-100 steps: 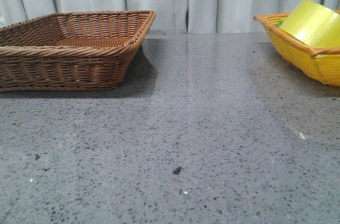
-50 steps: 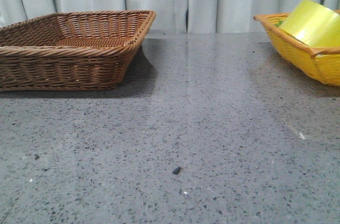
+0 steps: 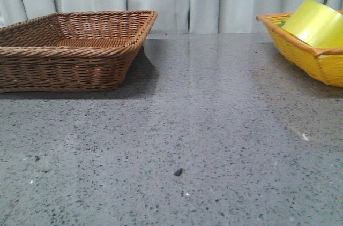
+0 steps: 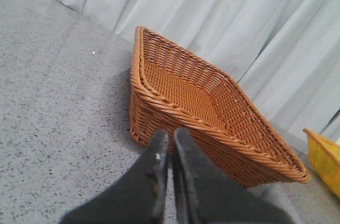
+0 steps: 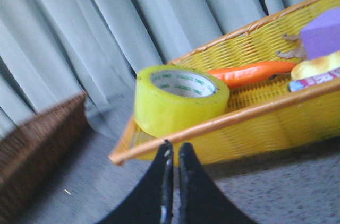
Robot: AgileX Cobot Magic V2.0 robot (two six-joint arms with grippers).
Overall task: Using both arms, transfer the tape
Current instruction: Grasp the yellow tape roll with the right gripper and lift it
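The yellow tape roll (image 3: 316, 22) leans in the yellow basket (image 3: 305, 57) at the far right of the table. In the right wrist view the tape (image 5: 178, 99) rests at the basket's near corner, its white core with green lettering facing up. My right gripper (image 5: 176, 147) is shut and empty, just short of the yellow basket's rim (image 5: 212, 125). My left gripper (image 4: 171, 135) is shut and empty, low over the table beside the brown wicker basket (image 4: 202, 112). Neither gripper shows in the front view.
The brown wicker basket (image 3: 69, 49) sits at the far left. The yellow basket also holds an orange carrot-like item (image 5: 249, 72), a purple block (image 5: 321, 33) and a wrapped packet (image 5: 313, 72). Grey curtains hang behind. A small dark speck (image 3: 178, 172) lies on the table.
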